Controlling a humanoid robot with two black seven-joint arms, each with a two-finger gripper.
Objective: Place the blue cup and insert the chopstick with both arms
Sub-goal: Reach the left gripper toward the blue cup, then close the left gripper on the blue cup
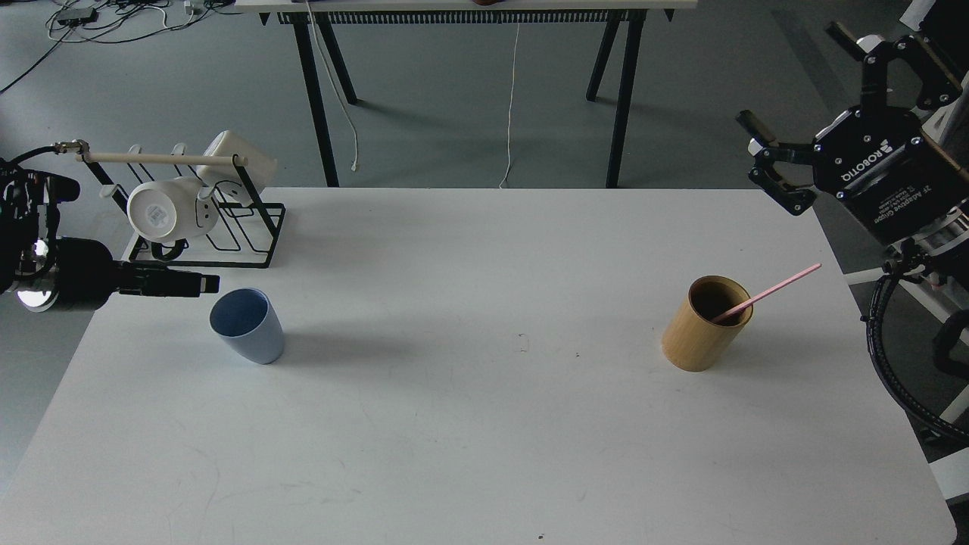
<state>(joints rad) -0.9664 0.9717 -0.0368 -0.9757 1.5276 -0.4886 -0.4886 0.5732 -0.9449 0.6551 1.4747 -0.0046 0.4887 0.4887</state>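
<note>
The blue cup (247,325) stands upright on the left part of the white table (469,424). A pale-pink chopstick (774,291) leans inside the tan bamboo holder (704,325) on the right, its upper end pointing right. My left gripper (198,284) comes in from the left, well above the table and pointing steeply down, with its tip just left of the cup's rim; it is dark and seen edge-on. My right gripper (791,76) is open and empty, high above the table's far right corner, well above the holder.
A black wire rack (227,235) with white mugs (163,212) and a beige wooden rod (159,159) stands at the far left of the table, just behind my left gripper. A black-legged table (469,76) stands beyond the far edge.
</note>
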